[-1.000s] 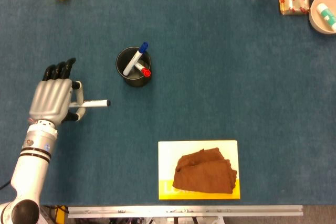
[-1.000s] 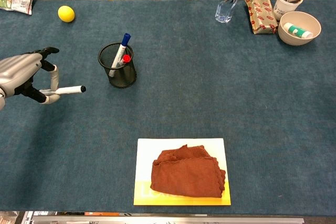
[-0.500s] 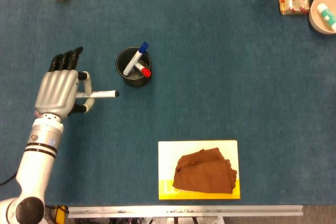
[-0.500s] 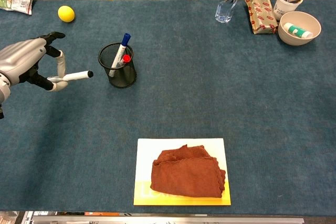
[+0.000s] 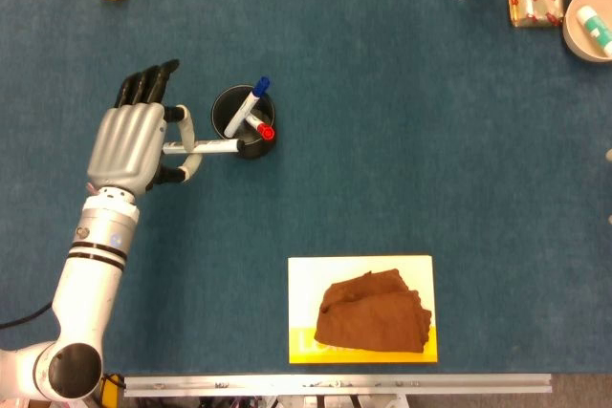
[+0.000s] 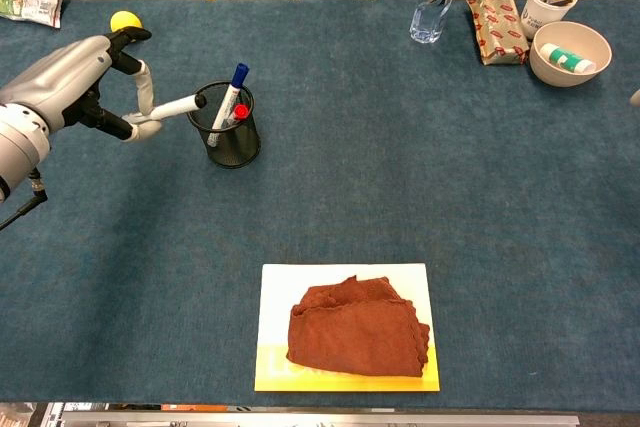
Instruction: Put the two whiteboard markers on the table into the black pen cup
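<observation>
Head view: my left robot hand pinches a white marker between thumb and a finger, the other fingers stretched flat toward the far side. The marker lies level, its free end over the near rim of the black pen cup. Inside the cup stand two pens already, a blue-capped marker leaning up-left to right and a red-capped marker lower down. The right robot hand's fingertips just show at the right edge of both views. Chest view: the same left robot hand holds the white marker clear of the bench, tip just short of or at the mesh cup's rim; I cannot tell whether it touches. Judgement on handling: the marker is light, rigid, smooth plastic, so it could swivel in a two-point pinch; the hold is near its tail end, which leaves the front free to dip. It should tilt tip-down before release, else it may bridge the rim and tip the light cup.
</observation>
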